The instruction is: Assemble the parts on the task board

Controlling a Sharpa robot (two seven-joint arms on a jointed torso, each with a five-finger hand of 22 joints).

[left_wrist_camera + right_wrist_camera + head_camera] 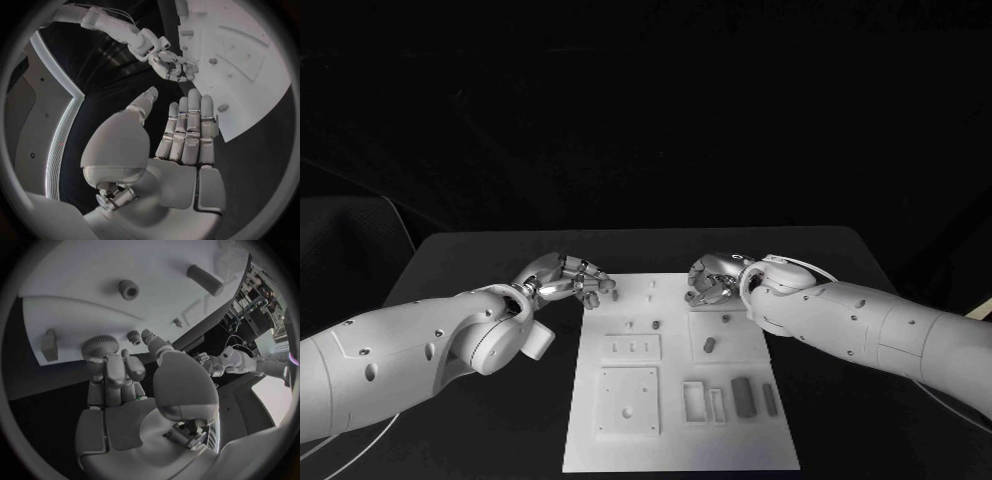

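Left hand [567,277] at the white board's [678,440] far left corner, fingers bent and close together, holding nothing. Grey parts [708,345] lie on the board, apart from both hands. Right hand [715,280], fingers curled, over the far edge; whether it grips anything cannot be told.

The head camera looks down from high up at the black desk [488,250] and the white task board [678,440]. Each wrist camera sits close behind its own hand, and both also see the board's far end.
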